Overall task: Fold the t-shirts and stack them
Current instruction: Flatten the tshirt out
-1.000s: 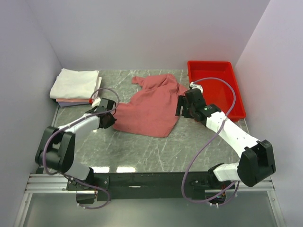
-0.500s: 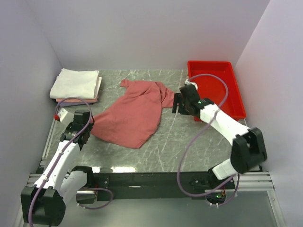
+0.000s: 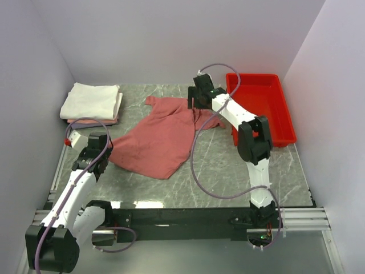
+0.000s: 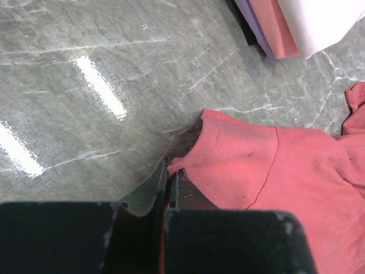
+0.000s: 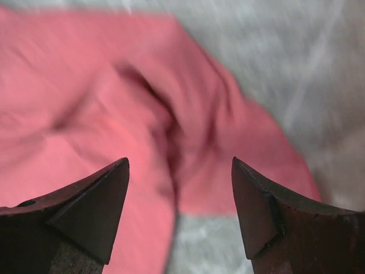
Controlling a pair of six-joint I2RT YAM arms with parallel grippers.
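Observation:
The salmon-red t-shirt [image 3: 159, 134] lies spread and wrinkled on the middle of the table. My left gripper [image 3: 105, 155] is shut on the shirt's near-left corner; in the left wrist view the jaws [image 4: 171, 171] pinch the hem of the shirt [image 4: 268, 171]. My right gripper [image 3: 195, 103] is open and empty over the shirt's back-right part. In the blurred right wrist view its fingertips [image 5: 120, 171] hang apart above the rumpled shirt [image 5: 102, 114]. A folded stack [image 3: 91, 101], white on top and pink below, sits at the back left and also shows in the left wrist view [image 4: 296, 23].
A rigid red tray [image 3: 285, 114] stands at the back right, just right of the right arm. The folded stack lies against the left wall. Grey marble table [image 3: 228, 171] shows bare in front of the shirt.
The left gripper pulled the shirt's corner left and nearer, then held still. The right gripper has left the shirt's right edge and swung back and left, now open.

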